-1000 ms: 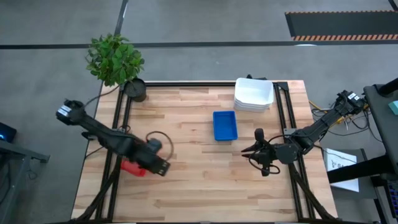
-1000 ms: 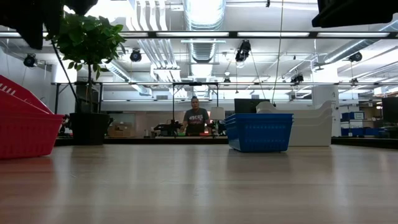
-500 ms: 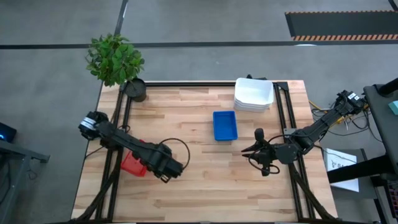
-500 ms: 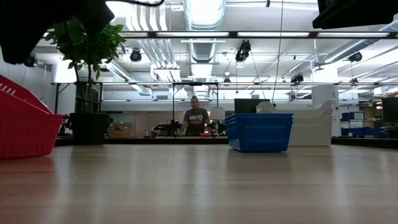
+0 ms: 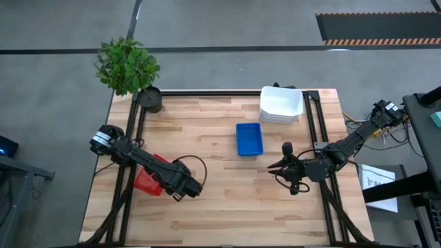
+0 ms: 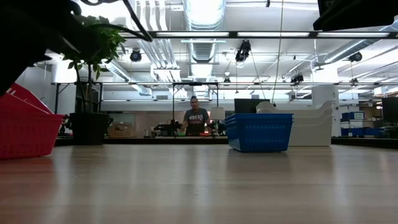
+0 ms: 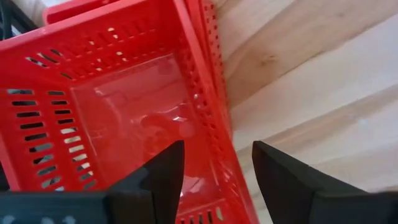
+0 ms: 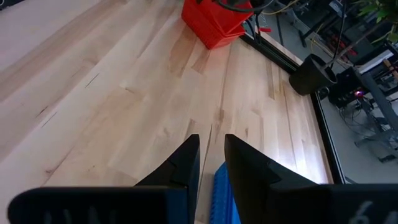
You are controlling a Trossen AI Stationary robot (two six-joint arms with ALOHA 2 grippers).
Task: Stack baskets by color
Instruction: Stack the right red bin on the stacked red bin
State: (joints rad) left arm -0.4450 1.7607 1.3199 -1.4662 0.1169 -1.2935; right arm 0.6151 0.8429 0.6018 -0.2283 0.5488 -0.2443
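Note:
A stack of red baskets (image 5: 146,179) sits near the table's left edge, its top one tilted (image 6: 25,127). My left gripper (image 7: 217,180) hangs open just above it, pointing steeply down. One finger is over the top basket's inside and one is outside its long wall (image 7: 214,118); I see no touch. A blue basket (image 5: 249,139) rests flat at mid-table. A stack of white baskets (image 5: 281,105) stands at the far right. My right gripper (image 8: 211,165) hovers right of the blue basket with a narrow gap and nothing in it.
A dark round pot (image 5: 150,99) with a leafy plant stands at the far left corner. Bare wood lies between the red stack and the blue basket and along the near edge. A person (image 6: 196,119) stands far behind the table.
My left gripper has come down over the red stack and tipped from a slanting pose to point steeply down, shifting slightly toward the table's left edge. Its fingers stay apart. The baskets have not moved.

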